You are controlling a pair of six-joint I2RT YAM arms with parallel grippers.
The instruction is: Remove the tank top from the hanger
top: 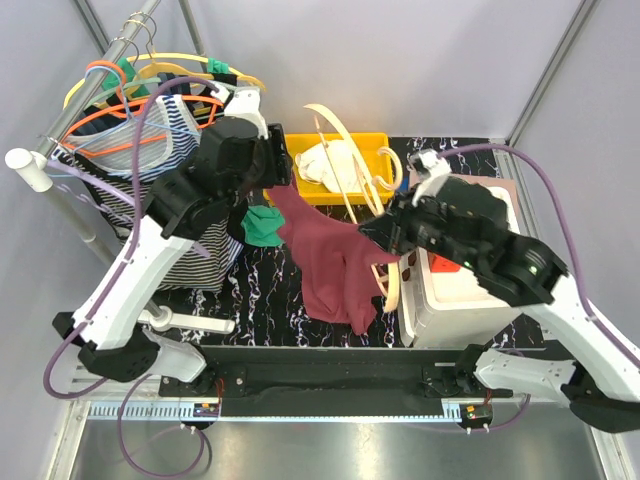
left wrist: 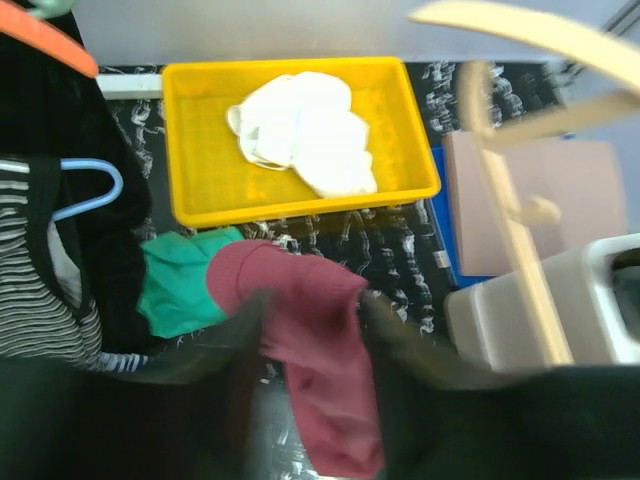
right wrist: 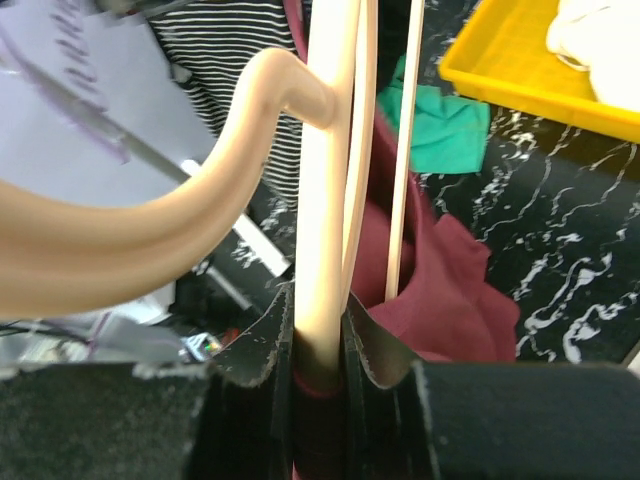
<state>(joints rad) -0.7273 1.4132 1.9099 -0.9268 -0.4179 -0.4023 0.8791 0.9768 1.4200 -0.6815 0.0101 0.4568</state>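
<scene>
The maroon tank top (top: 325,255) hangs stretched between my two grippers above the dark marbled table. My left gripper (top: 275,175) is half open around its upper left part; in the left wrist view the cloth (left wrist: 310,330) runs between my fingers. My right gripper (top: 385,235) is shut on the cream hanger (top: 350,165), whose arm (right wrist: 325,200) stands between my pads in the right wrist view. The tank top (right wrist: 450,290) lies behind the hanger there, with some maroon cloth caught low between the pads. The hanger's hook (right wrist: 150,240) curves off to the left.
A yellow tray (top: 372,150) holding white cloth sits at the back middle. A green garment (top: 262,226) lies on the table under my left arm. A rail with several hangers and a striped top (top: 165,135) stands at the left. A white box (top: 460,295) sits at the right.
</scene>
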